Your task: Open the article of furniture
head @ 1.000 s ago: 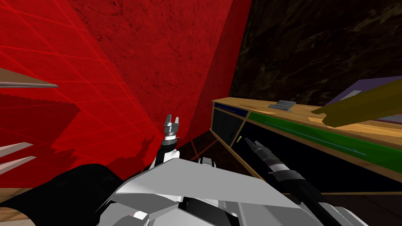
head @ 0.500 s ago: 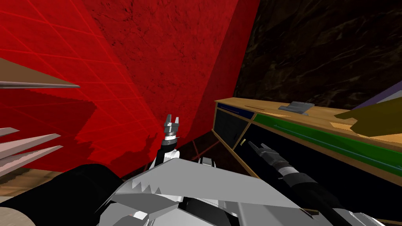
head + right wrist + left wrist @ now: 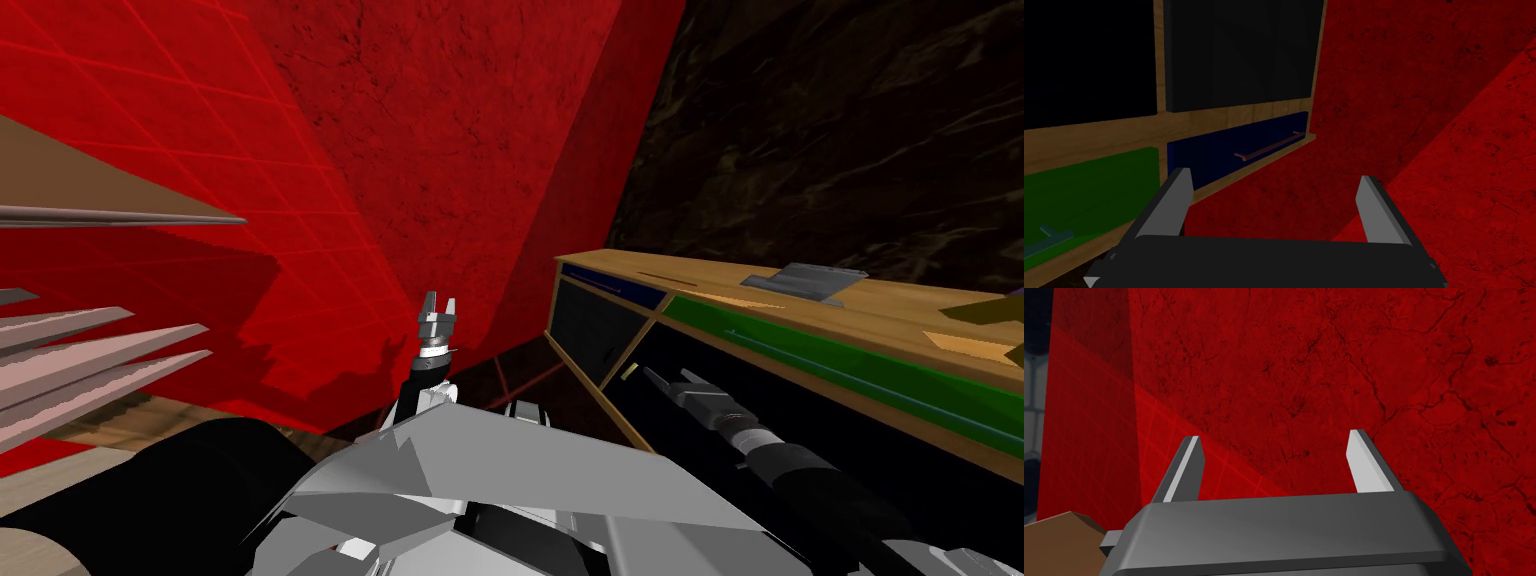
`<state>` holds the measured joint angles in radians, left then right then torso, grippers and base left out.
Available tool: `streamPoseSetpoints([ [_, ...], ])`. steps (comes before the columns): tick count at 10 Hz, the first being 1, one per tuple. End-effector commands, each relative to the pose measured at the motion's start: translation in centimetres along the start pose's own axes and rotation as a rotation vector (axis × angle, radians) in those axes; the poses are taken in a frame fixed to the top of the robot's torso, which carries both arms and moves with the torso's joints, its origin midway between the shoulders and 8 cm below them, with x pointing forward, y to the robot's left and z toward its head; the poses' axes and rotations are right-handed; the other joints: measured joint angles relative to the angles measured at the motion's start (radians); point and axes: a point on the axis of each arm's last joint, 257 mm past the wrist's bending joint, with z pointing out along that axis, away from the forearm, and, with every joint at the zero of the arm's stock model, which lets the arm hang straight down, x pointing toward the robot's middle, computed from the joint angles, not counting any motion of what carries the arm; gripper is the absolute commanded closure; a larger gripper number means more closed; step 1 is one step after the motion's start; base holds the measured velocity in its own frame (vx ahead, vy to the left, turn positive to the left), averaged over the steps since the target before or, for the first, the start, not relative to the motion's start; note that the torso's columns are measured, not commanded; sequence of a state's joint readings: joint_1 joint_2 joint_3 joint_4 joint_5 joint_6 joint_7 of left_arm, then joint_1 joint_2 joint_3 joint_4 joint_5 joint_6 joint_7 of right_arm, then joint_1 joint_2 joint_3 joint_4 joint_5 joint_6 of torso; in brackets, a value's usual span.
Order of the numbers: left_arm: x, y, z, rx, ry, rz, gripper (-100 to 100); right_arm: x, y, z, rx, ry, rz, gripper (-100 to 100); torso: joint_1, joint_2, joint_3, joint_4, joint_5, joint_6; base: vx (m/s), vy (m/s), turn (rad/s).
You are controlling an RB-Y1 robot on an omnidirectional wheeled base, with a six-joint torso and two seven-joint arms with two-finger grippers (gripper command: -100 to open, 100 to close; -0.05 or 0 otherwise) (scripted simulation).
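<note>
Pointing our right gripper (image 3: 655, 377), fingers (image 3: 1374, 205) spread, at the cabinet (image 3: 610, 265), we leave room for the blue drawer's handle (image 3: 1269, 146); left gripper (image 3: 437, 302) hangs open.

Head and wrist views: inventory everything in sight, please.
cabinet: one, tan wood frame, on my right against the dark wall.
blue drawer: one, dark blue, cabinet end nearest the red wall.
green drawer: one, green, beside the blue drawer.
black panels: two, black, adjoining the drawers.
grey object: one, grey, on the cabinet top.
slats: several, pale, far left.
left gripper: fingers open, before the red wall.
right gripper: fingers open, near the black panels.
</note>
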<state>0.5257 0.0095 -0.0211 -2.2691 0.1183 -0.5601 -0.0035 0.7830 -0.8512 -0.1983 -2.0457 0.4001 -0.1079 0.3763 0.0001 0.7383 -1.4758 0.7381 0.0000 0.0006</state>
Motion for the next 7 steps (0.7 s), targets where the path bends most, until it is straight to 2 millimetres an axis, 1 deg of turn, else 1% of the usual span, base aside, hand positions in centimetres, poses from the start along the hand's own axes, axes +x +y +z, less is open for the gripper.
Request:
streamPoseSetpoints([
  [1,0.0,0.0,0.0,0.000,0.000,0.000,0,0.4,-1.7,-0.1,0.015,0.045,-0.109,-100,0.000,0.000,0.000,0.000,0.000,-0.001,0.016,-0.018,0.096],
  [2,0.0,0.0,0.0,0.000,0.000,0.000,0,0.7,-3.4,-0.4,0.036,0.079,-0.190,-100,0.000,0.000,0.000,0.000,0.000,0.000,0.020,-0.017,0.183],
  [3,0.0,0.0,0.0,0.000,0.000,0.000,0,0.6,-3.4,-0.3,0.030,0.081,-0.201,-100,0.000,-0.001,0.000,0.000,0.000,-0.001,0.016,-0.017,0.088],
  [4,0.0,0.0,0.0,0.000,0.000,0.000,0,0.8,-5.1,-0.6,0.050,0.114,-0.283,-100,0.000,0.000,0.000,0.000,0.000,0.000,0.016,-0.018,0.168],
  [5,0.0,0.0,0.0,0.000,0.000,0.000,0,0.7,-5.0,-0.5,0.043,0.117,-0.294,-100,0.000,0.000,0.000,0.000,0.000,-0.001,0.012,-0.019,0.082],
  [6,0.0,0.0,0.0,0.000,0.000,0.000,0,0.8,-6.8,-0.8,0.063,0.148,-0.374,-100,0.000,0.000,0.000,0.000,0.000,0.000,0.011,-0.017,0.178],
  [7,0.0,0.0,0.0,0.000,0.000,0.000,0,0.6,-6.7,-0.6,0.055,0.150,-0.387,-100,0.000,0.000,0.000,0.000,0.000,-0.001,0.013,-0.020,0.098],
])
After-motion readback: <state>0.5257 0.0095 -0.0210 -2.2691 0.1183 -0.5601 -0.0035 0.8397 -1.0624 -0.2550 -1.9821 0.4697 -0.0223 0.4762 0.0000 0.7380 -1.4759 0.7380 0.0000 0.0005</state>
